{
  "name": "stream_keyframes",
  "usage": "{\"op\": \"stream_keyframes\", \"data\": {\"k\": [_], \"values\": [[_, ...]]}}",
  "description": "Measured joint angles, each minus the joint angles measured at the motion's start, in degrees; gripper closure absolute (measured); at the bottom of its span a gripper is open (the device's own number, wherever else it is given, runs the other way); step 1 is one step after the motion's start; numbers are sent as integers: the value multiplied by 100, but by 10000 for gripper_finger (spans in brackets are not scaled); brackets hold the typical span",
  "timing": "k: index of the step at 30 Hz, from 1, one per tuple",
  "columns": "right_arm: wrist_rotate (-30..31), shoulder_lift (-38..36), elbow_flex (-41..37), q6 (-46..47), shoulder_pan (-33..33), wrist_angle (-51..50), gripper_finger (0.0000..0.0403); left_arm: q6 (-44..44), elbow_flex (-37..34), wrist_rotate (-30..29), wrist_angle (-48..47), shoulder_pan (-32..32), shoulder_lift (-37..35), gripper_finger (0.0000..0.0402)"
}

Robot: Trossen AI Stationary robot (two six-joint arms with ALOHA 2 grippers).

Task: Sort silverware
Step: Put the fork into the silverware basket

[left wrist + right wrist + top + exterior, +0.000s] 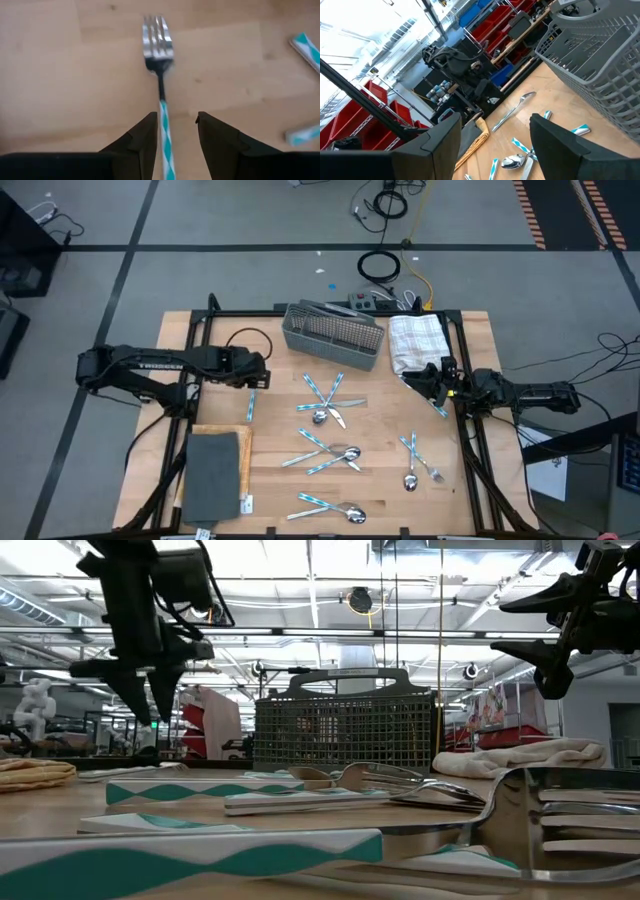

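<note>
A fork (159, 45) with a teal-and-white handle lies flat on the wooden table (275, 430), left of the other silverware. My left gripper (175, 117) hangs open above it, pointing down. Its fingers stand on either side of the handle, and in the low view it (150, 705) is clear of the tabletop. More silverware lies in loose groups at the centre (325, 398), below that (330, 455), at the near edge (335, 508) and to the right (415, 460). My right gripper (437, 377) waits open and level at the right edge.
The grey mesh caddy (335, 335) stands at the far middle, with a white cloth (415, 340) to its right. A dark grey pad (212, 475) lies on a board at the near left. Black frame rails (190, 360) run along the table's sides.
</note>
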Motion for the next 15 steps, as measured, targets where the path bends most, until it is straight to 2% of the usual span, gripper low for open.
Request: {"op": "stream_keyframes", "data": {"k": [6,15], "values": [[7,0,0,0,0,8,181,654,-97,250,453,508,392,255],[4,0,0,0,0,30,181,847,-102,461,625,600,876,255]]}}
